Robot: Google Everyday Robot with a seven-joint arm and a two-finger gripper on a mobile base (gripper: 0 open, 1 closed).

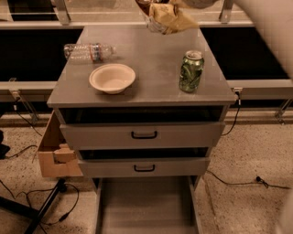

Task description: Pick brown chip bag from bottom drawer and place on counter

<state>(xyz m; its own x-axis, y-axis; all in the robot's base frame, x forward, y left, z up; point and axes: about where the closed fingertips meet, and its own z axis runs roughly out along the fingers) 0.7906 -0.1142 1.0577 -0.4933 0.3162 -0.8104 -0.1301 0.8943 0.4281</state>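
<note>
The brown chip bag [165, 17] hangs in the air over the back edge of the counter [151, 55], with its pale yellow end and a dark brown part showing. My gripper [192, 2] is at the top edge of the view, just above the bag and shut on it. Most of the gripper is cut off, and my arm [270, 32] runs down the right side. The bottom drawer [146, 208] is pulled out at the bottom of the view, and its grey tray holds nothing.
A green can [191, 71] stands on the counter's right. A white bowl [112, 77] and a lying water bottle [89, 51] are on its left. The two upper drawers are slightly open. A cardboard box [55, 153] sits left of the cabinet, and cables cross the floor.
</note>
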